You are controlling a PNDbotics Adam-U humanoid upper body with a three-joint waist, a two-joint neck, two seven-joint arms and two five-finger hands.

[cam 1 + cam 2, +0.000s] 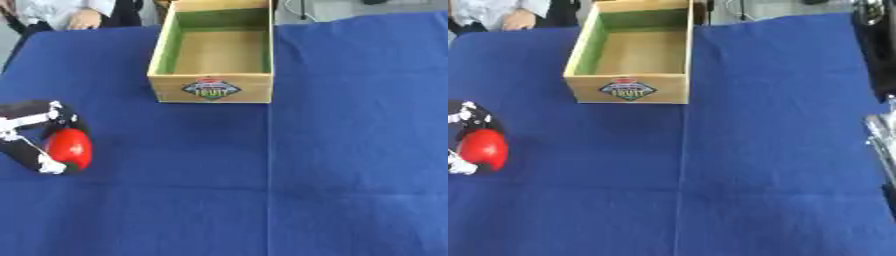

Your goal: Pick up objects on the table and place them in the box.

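Observation:
A round red object (70, 148) lies on the blue cloth at the far left. My left hand (33, 119) is curled round it, with fingers over its top and the thumb (49, 166) under its near side. The open wooden box (211, 89), green inside and bearing a fruit label on its front, stands at the far middle and looks empty. A silver and black piece of my right arm (882, 142) shows at the right edge of the right eye view; the hand itself cannot be made out.
A blue cloth (332, 150) covers the whole table, with a seam running down from the box's right corner. Grey floor lies beyond the far edge.

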